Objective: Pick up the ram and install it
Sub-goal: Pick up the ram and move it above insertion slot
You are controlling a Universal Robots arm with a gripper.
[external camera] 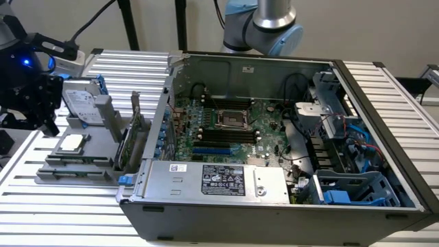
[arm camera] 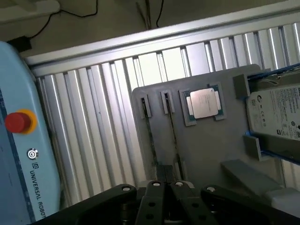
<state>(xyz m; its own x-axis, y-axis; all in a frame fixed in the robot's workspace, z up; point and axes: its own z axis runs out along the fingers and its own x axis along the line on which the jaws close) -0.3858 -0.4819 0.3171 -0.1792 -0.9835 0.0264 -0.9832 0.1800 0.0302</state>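
Two thin dark sticks stand edge-on in the narrow slots of a grey parts holder (arm camera: 211,140); the nearer one, the ram (arm camera: 172,133), runs straight toward my fingertips. My gripper (arm camera: 167,185) hovers just short of the holder's edge, its black fingers (arm camera: 154,199) pressed together and holding nothing. In the exterior view the gripper (external camera: 41,121) hangs at the far left, beside the holder (external camera: 75,170). The motherboard's black memory slots (external camera: 226,136) lie open inside the computer case (external camera: 274,206).
The holder also carries a square silver processor (arm camera: 204,103), a hard drive (arm camera: 276,112) and an upright expansion card (external camera: 133,134). A pale blue unit with a red button (arm camera: 18,122) sits beside the ribbed metal table (arm camera: 93,131). Cables and a power supply (external camera: 219,180) crowd the case.
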